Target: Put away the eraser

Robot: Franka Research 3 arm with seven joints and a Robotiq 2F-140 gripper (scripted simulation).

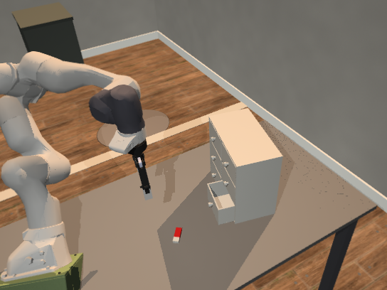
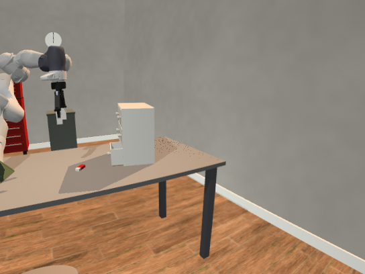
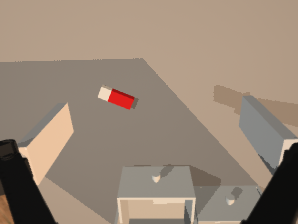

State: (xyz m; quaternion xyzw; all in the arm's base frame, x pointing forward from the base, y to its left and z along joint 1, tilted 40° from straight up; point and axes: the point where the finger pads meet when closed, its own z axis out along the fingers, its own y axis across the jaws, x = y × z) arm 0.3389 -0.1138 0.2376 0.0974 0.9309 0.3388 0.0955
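Note:
A red eraser with a white end (image 1: 177, 234) lies flat on the table, in front of the small white chest (image 1: 245, 163). The chest's bottom right drawer (image 1: 221, 202) is pulled out a little; the other drawers are pushed in. I see nothing in the visible part of the open drawer. My gripper (image 1: 146, 192) hangs open and empty high above the table, to the left of the chest and behind the eraser. In the wrist view the eraser (image 3: 116, 97) lies ahead of the open fingers, and the open drawer (image 3: 156, 195) is at the bottom edge. The exterior view shows the gripper (image 2: 59, 117), eraser (image 2: 80, 167) and chest (image 2: 135, 134).
My arm's base (image 1: 43, 274) stands at the table's near left corner. The table's right edge runs close behind the chest. A dark cabinet (image 1: 46, 32) and a red tool cabinet (image 2: 15, 121) stand on the floor beyond the table.

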